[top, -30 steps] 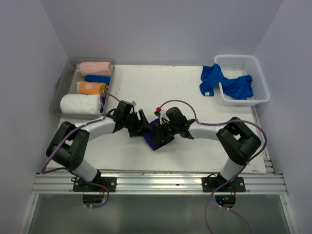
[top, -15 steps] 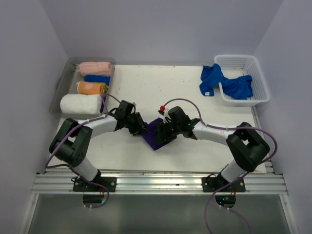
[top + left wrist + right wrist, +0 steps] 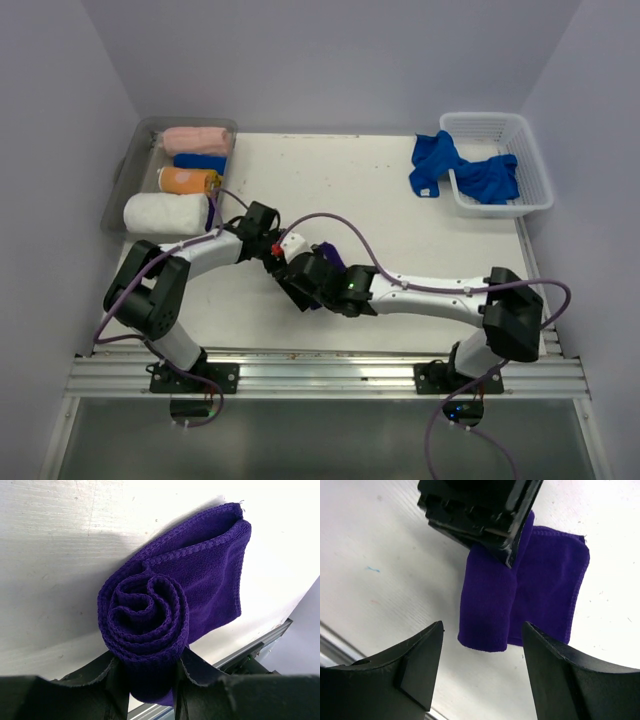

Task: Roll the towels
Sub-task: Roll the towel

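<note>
The left arm reaches from its base at the near edge up and then across to the right, elbow bent, wrist low over the worktop (image 3: 420,230). Its left gripper (image 3: 275,252) is pinched tight on one end of the purple towel (image 3: 175,600), a finger on either side of the rolled part.

The right arm lies stretched out low and almost flat. It runs leftward from its base across the near half of the worktop, its wrist just beside the left one. The right gripper (image 3: 482,627) stands wide, holding nothing, and faces the towel's free end from close by.

The purple towel lies about the middle of the worktop, a little toward the near edge. It is partly rolled. The spiral end points into the left wrist, and the roll's long axis runs from there on a slant toward the right gripper. The unrolled tail lies flat alongside the roll.

A clear bin (image 3: 125,175) at the far-left corner holds rolled towels, pink, blue, orange and white. A white basket (image 3: 530,160) at the far-right corner holds loose blue towels (image 3: 490,178), one spilling over its left rim onto the worktop.
</note>
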`<action>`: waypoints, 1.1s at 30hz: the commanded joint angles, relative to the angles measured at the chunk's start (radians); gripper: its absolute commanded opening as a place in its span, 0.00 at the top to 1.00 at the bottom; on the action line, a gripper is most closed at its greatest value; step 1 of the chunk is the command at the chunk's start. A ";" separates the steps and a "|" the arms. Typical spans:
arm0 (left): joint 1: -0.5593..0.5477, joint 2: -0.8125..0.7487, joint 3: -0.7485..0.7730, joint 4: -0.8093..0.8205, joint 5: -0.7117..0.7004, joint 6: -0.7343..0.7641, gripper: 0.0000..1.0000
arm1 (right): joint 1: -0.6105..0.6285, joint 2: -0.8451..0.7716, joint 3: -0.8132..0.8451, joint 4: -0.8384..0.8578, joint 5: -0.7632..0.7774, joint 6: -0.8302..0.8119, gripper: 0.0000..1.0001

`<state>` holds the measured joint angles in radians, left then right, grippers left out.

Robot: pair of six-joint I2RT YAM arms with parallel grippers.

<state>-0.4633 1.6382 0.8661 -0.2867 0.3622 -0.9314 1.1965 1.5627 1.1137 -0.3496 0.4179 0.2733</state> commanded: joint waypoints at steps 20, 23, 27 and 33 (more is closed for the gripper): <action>-0.008 -0.009 0.033 -0.057 -0.014 0.014 0.61 | 0.098 0.289 0.090 0.009 0.228 -0.016 0.52; -0.006 -0.026 0.033 -0.065 -0.012 0.017 0.57 | 0.092 0.281 0.080 0.029 0.210 -0.002 0.67; 0.003 -0.049 0.051 -0.089 -0.002 0.054 0.45 | 0.028 0.186 0.003 0.113 0.055 0.050 0.73; 0.018 -0.106 0.060 -0.106 -0.005 0.082 0.16 | -0.095 0.105 -0.117 0.231 -0.181 0.101 0.76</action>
<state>-0.4576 1.5879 0.8883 -0.3737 0.3550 -0.8829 1.1515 1.7161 1.0348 -0.2203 0.3882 0.3157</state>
